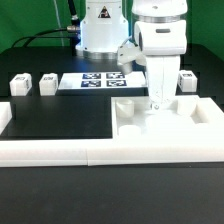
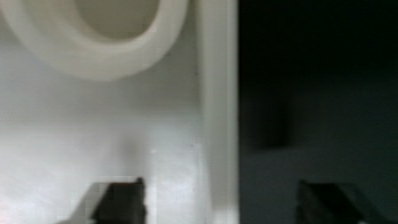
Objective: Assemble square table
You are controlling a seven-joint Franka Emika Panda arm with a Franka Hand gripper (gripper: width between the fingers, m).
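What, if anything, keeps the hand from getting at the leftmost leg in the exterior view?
Probably nothing, so likely yes. The leg stands in the open on the black table with nothing over it, and the hand is open, gripping nothing, down in the white tray.

A black work table (image 1: 55, 118) fills the scene under even light, its matte top showing faintly grey; a long white border rail (image 1: 50, 152) runs along its near edge; the marker board (image 1: 95, 80) lies flat toward the far side; behind, a green backdrop (image 1: 25, 15) closes off the room; black cables (image 1: 45, 38) trail across it at the exterior view's left.
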